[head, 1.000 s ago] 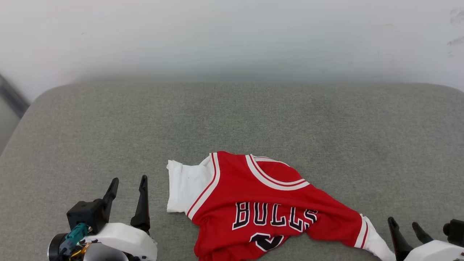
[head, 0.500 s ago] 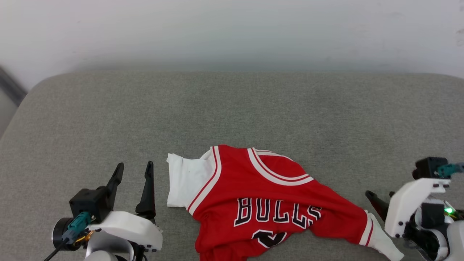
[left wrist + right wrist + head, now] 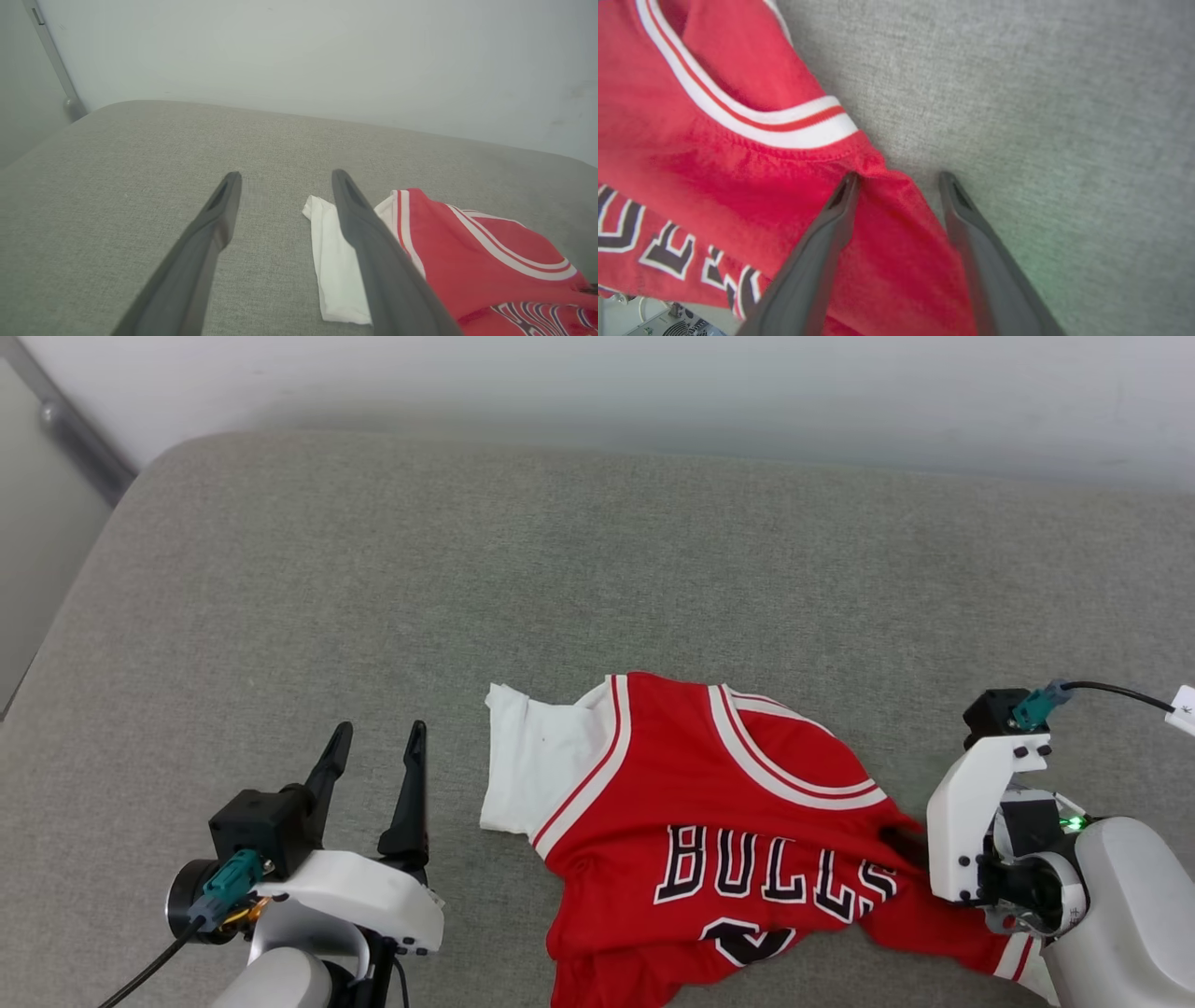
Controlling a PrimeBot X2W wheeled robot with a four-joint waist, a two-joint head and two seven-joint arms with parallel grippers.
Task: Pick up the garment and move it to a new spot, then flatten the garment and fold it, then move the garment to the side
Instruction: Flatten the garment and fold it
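Here, the right gripper (image 3: 899,177), fingers spread, straddles the garment (image 3: 709,784) at its 3 o'clock shoulder; a deep bite before lifting should prevent slipping.

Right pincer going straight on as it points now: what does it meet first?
Likely the garment: the open right pincer straddles its red shoulder edge, with grey cushion alongside. Its height above the cloth is unclear.

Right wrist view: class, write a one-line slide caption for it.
Open right tool straddling a fold of the red jersey shirt with red-white striped collar, on a grey fabric surface.
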